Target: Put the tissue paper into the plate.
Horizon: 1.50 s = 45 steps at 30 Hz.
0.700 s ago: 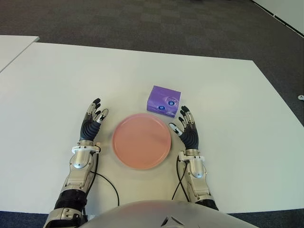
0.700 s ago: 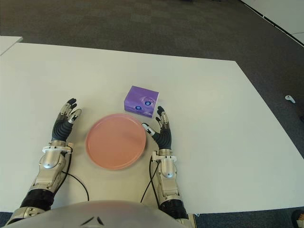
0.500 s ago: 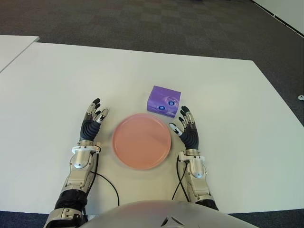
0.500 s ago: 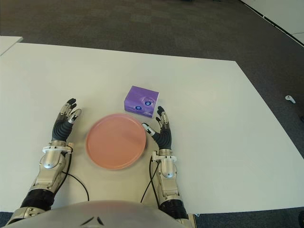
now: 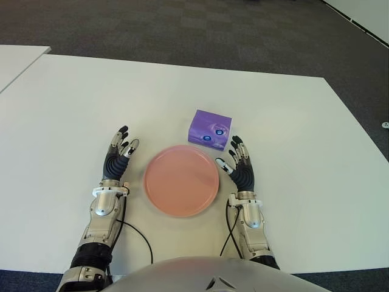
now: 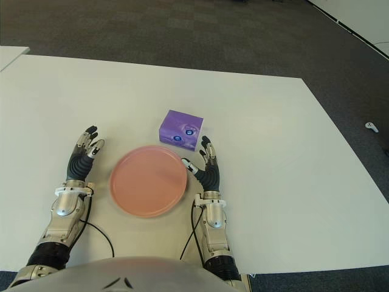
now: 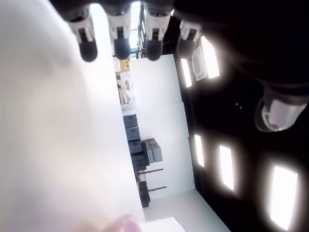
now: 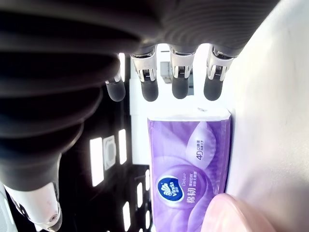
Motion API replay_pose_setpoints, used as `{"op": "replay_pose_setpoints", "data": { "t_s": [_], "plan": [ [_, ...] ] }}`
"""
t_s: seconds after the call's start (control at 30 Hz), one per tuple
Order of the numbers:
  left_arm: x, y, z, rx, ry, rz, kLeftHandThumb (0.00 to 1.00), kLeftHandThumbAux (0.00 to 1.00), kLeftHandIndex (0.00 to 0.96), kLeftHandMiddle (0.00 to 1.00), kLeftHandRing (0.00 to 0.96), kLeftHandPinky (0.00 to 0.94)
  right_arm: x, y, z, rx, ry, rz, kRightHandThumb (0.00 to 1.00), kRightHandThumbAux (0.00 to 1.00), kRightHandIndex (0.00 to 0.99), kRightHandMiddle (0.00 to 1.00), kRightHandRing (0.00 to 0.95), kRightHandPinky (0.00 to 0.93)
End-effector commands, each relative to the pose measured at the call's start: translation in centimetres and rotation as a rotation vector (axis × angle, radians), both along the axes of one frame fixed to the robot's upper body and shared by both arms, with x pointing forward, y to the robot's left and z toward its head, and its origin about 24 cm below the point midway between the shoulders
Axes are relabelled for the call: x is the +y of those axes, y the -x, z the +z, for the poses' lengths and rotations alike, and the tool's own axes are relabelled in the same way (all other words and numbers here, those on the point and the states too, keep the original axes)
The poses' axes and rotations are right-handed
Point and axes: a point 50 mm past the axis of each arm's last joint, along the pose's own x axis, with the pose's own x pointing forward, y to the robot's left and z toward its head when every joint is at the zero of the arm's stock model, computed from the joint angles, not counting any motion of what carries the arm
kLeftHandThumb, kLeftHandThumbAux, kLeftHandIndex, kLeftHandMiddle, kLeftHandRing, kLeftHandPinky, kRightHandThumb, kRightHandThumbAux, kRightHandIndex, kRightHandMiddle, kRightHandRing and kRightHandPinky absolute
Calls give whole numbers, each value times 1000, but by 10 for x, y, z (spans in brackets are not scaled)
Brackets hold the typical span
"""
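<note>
A purple tissue pack [image 5: 209, 129] lies on the white table [image 5: 292, 134], just beyond the far right rim of the round pink plate [image 5: 181, 180]. The plate holds nothing. My right hand [image 5: 238, 163] is to the right of the plate, fingers spread, its fingertips a short way short of the tissue pack [image 8: 190, 164]. My left hand [image 5: 119, 152] is to the left of the plate, fingers spread and holding nothing. Neither hand touches the pack.
Another white table's corner [image 5: 18, 61] shows at the far left. Dark carpet [image 5: 200, 33] lies beyond the table's far edge. A small white object [image 5: 385, 125] sits on the floor at the right.
</note>
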Motion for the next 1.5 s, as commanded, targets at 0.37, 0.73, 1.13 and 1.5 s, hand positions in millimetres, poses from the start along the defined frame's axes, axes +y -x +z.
{"op": "replay_pose_setpoints", "data": {
  "t_s": [0.37, 0.73, 1.13, 1.5],
  "plan": [
    [-5, 19, -26, 133, 16, 14, 0, 386, 0, 0, 0, 0, -9, 27, -37, 224, 9, -29, 0, 678, 0, 0, 0, 0],
    [-5, 18, -27, 139, 11, 0, 0, 401, 0, 0, 0, 0, -41, 10, 13, -37, 235, -256, 30, 719, 0, 0, 0, 0],
    [-7, 13, -27, 148, 1, -5, 0, 411, 0, 0, 0, 0, -57, -26, 89, -451, 342, -510, 80, 681, 0, 0, 0, 0],
    [-9, 11, -27, 136, 20, 10, 0, 415, 0, 0, 0, 0, -43, -88, 162, -797, 294, -510, 83, 605, 0, 0, 0, 0]
  ]
}}
